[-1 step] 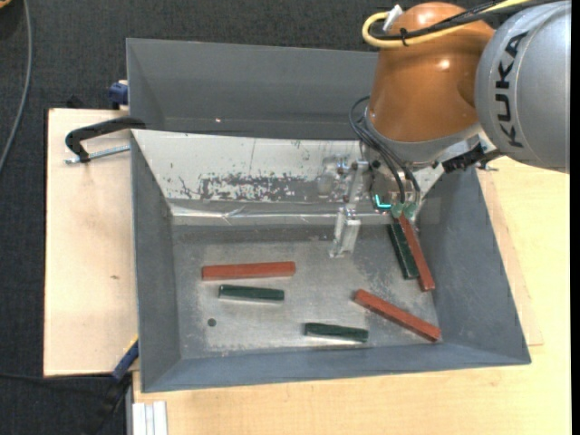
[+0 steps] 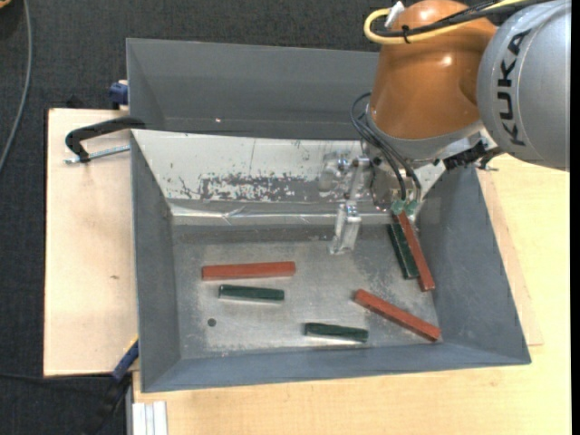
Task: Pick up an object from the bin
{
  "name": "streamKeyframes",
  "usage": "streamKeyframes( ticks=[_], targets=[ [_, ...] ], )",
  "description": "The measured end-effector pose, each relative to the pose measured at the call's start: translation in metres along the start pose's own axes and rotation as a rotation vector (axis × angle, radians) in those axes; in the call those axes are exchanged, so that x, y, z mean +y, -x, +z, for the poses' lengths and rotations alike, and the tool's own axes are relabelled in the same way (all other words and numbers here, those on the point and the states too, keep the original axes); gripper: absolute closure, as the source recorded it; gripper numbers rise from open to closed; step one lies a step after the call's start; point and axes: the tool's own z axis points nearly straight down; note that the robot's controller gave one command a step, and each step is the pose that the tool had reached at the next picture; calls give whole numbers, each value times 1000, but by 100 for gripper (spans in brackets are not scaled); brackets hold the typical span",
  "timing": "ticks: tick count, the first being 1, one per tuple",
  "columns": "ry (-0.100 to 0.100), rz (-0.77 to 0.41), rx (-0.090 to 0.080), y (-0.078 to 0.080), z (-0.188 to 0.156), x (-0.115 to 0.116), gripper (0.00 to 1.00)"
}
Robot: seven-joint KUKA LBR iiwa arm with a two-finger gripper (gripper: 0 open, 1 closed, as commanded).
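My gripper [image 2: 346, 228] hangs under the orange cover at the back of the bin's floor, right of the middle, just above the metal. Nothing shows in it. To its right a red stick [image 2: 419, 263] and a dark green stick [image 2: 400, 251] lie side by side against the right wall. Another red stick [image 2: 396, 314] lies slanted in front of the gripper, towards the right front corner.
Further left on the floor lie a red stick [image 2: 247, 270] and, just in front of it, a dark green stick [image 2: 251, 293]. One more dark green stick [image 2: 335, 332] lies near the front wall. The arm comes in over the bin's back right corner.
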Motion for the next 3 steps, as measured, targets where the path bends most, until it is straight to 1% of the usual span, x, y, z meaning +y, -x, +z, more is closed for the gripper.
streamKeyframes(
  ticks=[1,2,3],
  targets=[
    [1,3,-3,4,72,27,0],
    [2,-39,-5,31,85,61,0],
    [1,0,5,-5,102,82,0]
  ],
)
